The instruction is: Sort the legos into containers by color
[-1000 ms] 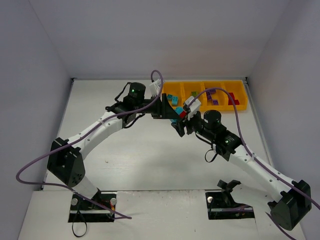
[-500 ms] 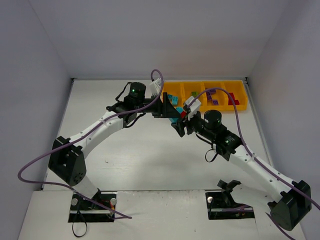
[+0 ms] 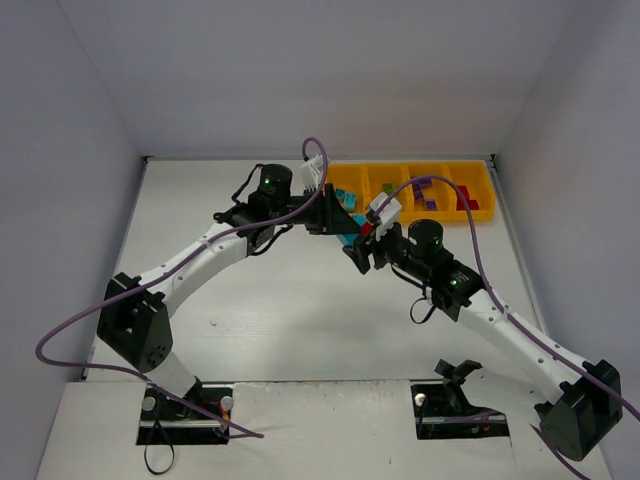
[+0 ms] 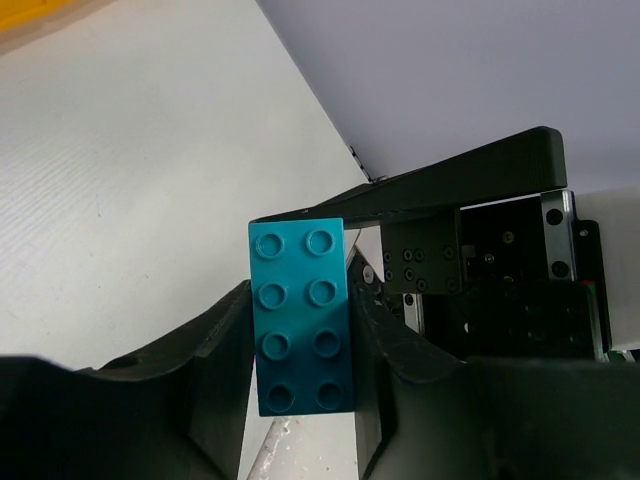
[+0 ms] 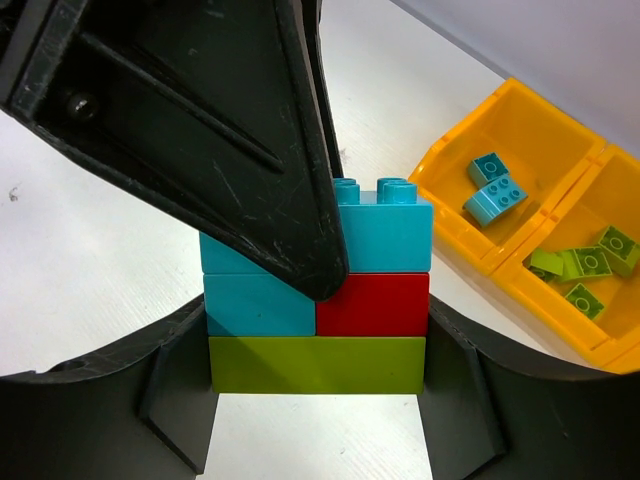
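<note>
Found right gripper clamped on joined plastic brick stack of lime green, red and teal, just short of orange-yellow four-compartment plastic tray. Found left gripper closed on top teal eight-stud brick. Judged liable to slip off, or drag red brick along, if pulled askew.

Teal-red-lime cluster upright in my right gripper, its top teal brick in my left gripper. Orange tray: teal bricks in end compartment, lime bricks next.
</note>
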Robot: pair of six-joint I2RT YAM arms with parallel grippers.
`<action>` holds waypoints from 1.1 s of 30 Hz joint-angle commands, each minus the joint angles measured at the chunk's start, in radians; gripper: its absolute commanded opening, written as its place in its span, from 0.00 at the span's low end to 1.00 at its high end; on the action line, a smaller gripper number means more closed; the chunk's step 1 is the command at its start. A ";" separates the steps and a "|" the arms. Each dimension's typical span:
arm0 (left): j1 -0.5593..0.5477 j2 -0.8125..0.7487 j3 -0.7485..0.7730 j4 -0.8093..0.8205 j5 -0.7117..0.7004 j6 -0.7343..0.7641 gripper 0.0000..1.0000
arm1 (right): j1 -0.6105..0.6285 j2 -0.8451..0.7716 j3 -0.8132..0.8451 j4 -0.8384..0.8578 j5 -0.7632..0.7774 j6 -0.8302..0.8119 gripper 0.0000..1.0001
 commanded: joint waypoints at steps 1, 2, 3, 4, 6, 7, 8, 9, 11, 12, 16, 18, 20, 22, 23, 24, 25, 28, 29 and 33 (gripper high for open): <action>0.003 -0.035 0.031 0.075 0.001 0.013 0.29 | -0.014 0.001 0.011 0.090 -0.014 -0.002 0.04; 0.003 -0.034 0.035 0.075 0.001 0.012 0.29 | -0.014 0.002 0.010 0.090 -0.014 -0.002 0.04; 0.003 -0.034 0.035 0.075 0.003 0.010 0.29 | -0.014 0.002 0.008 0.092 -0.014 -0.002 0.04; 0.005 -0.032 0.036 0.075 0.003 0.009 0.29 | -0.015 0.004 0.008 0.092 -0.015 -0.004 0.04; 0.005 -0.032 0.039 0.073 0.001 0.009 0.27 | -0.017 0.004 0.005 0.092 -0.011 -0.007 0.04; 0.007 -0.035 0.042 0.073 0.001 0.010 0.26 | -0.017 0.004 -0.001 0.092 -0.009 -0.009 0.04; 0.007 -0.037 0.048 0.072 -0.002 0.013 0.24 | -0.020 0.004 -0.004 0.092 -0.009 -0.010 0.03; 0.007 -0.035 0.053 0.058 -0.003 0.016 0.23 | -0.020 -0.001 -0.009 0.092 0.000 -0.012 0.01; 0.010 -0.032 0.074 0.036 -0.006 0.030 0.22 | -0.023 -0.007 -0.027 0.092 0.006 -0.013 0.00; 0.011 -0.031 0.080 0.023 -0.003 0.035 0.21 | -0.024 -0.013 -0.033 0.090 0.011 -0.012 0.00; 0.019 -0.035 0.094 0.013 0.001 0.046 0.20 | -0.030 -0.030 -0.062 0.084 0.018 -0.006 0.00; 0.026 -0.037 0.104 0.007 0.003 0.046 0.20 | -0.032 -0.036 -0.072 0.081 0.024 -0.002 0.00; 0.031 -0.039 0.107 0.004 0.003 0.047 0.20 | -0.032 -0.039 -0.082 0.080 0.032 -0.002 0.00; 0.037 -0.042 0.113 0.004 0.003 0.047 0.20 | -0.033 -0.039 -0.087 0.080 0.032 -0.001 0.00; 0.039 -0.040 0.116 0.003 0.006 0.047 0.20 | -0.033 -0.039 -0.090 0.080 0.031 0.001 0.00; 0.042 -0.039 0.119 0.003 0.007 0.047 0.20 | -0.033 -0.038 -0.092 0.080 0.031 0.002 0.00; 0.043 -0.037 0.125 0.001 0.009 0.049 0.20 | -0.032 -0.036 -0.093 0.077 0.032 0.002 0.00; 0.048 -0.037 0.131 0.001 0.001 0.049 0.20 | -0.035 -0.036 -0.095 0.077 0.035 0.002 0.00; 0.051 -0.037 0.131 0.003 0.001 0.047 0.20 | -0.035 -0.039 -0.096 0.075 0.038 0.002 0.00; 0.060 -0.039 0.142 0.003 0.003 0.044 0.20 | -0.037 -0.044 -0.101 0.070 0.040 0.007 0.00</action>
